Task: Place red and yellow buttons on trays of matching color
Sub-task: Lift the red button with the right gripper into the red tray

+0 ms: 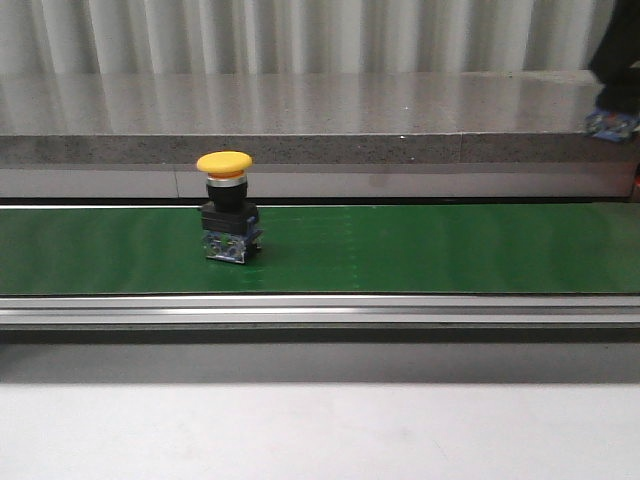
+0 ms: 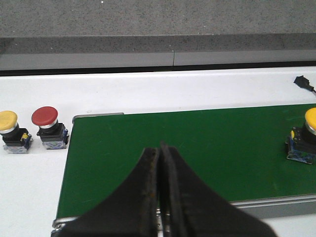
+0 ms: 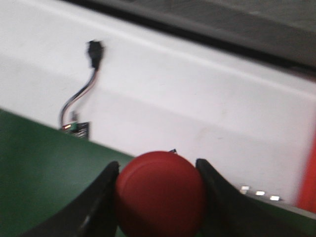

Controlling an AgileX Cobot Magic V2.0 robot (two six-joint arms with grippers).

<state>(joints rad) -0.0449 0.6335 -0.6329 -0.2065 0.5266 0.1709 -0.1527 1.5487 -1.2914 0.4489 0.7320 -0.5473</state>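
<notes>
A yellow button [image 1: 226,215] on a black and blue base stands upright on the green belt [image 1: 450,250]. The left wrist view shows it at the belt's edge of view [image 2: 305,138]. My left gripper [image 2: 160,148] hangs over the belt [image 2: 197,148], shut with nothing between its fingers. Off the belt's end, a second yellow button [image 2: 12,132] and a red button [image 2: 48,128] stand side by side on the white table. My right gripper [image 3: 157,165] is shut on another red button [image 3: 160,200], gripping its cap from both sides. No tray shows clearly.
A metal rail [image 1: 320,310] runs along the belt's near side, and a grey stone ledge [image 1: 300,120] behind it. A black plug on a thin cable [image 3: 94,49] lies on the white table beside the belt. A red strip [image 3: 310,177] shows at the picture's margin.
</notes>
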